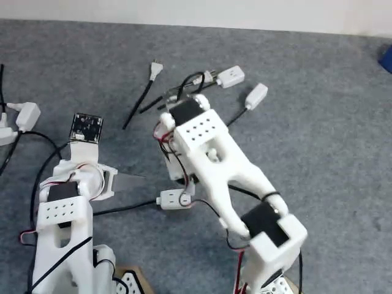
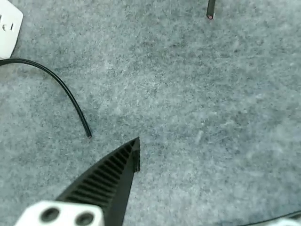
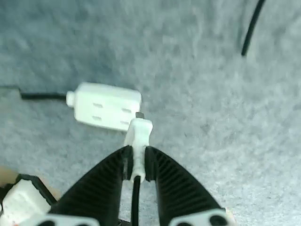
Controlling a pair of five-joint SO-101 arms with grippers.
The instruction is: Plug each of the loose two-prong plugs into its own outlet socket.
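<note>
My right gripper (image 3: pixel 137 157) is shut on a white two-prong plug (image 3: pixel 138 134), whose black cord runs back between the fingers. The plug's tip, one prong showing, sits against the edge of a white outlet socket (image 3: pixel 104 106) lying flat on the carpet. From above, this plug (image 1: pixel 209 78) lies against that socket (image 1: pixel 231 76) in the middle. Another loose plug (image 1: pixel 156 68) with a black cord lies farther off. More sockets lie at the right (image 1: pixel 256 95) and at the far middle. My left gripper (image 1: pixel 125 180) hovers open over bare carpet, one finger (image 2: pixel 117 172) showing.
White outlets (image 1: pixel 24 115) with black cords lie at the far left edge; a corner of one (image 2: pixel 9 28) and a black cord (image 2: pixel 70 99) are near my left arm. A cord end (image 2: pixel 210 9) lies farther off. Grey carpet (image 1: pixel 331 135) covers the right side.
</note>
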